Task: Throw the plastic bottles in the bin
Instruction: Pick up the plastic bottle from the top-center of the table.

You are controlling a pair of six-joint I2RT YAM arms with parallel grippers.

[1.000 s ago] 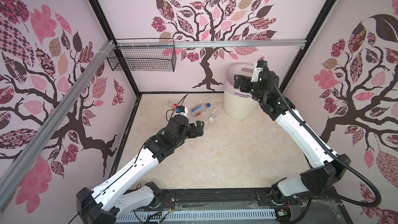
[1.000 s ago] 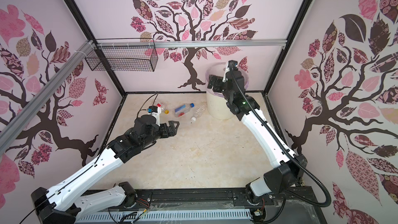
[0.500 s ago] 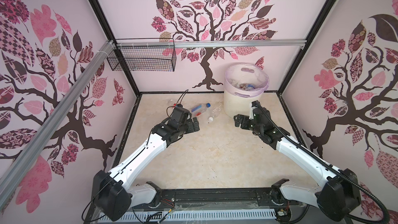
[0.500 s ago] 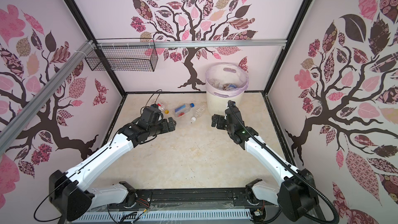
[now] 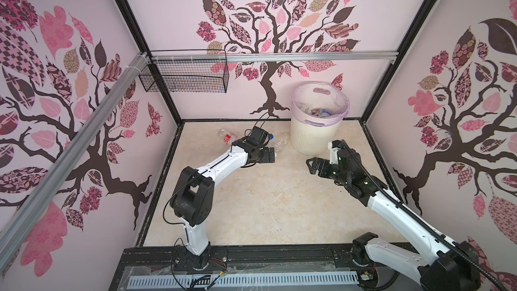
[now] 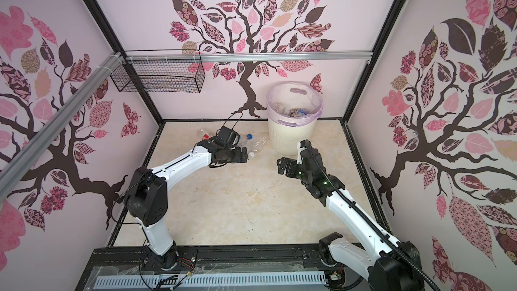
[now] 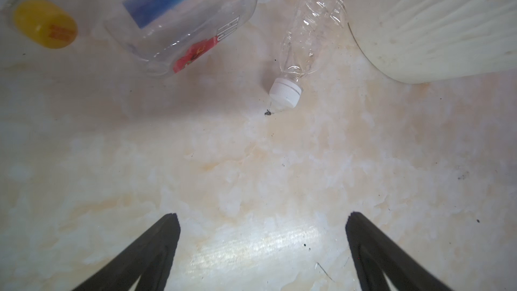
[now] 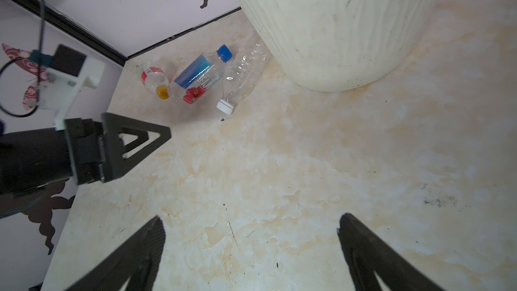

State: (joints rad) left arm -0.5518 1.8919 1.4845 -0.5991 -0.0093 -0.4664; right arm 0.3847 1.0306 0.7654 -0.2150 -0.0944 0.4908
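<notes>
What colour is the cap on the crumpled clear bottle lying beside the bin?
White. The cap shows best in the left wrist view.

Black wire mesh basket hangs from aluminium rail at back-left corner. Pink walls carry tree decals. Marbled beige tabletop, small dark specks. Grey slotted cable duct along front edge.

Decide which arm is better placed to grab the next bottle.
Likely left: the left hand, open, is close to the white-capped bottle; the right hand, also open, is farther off, by the bin.
</notes>
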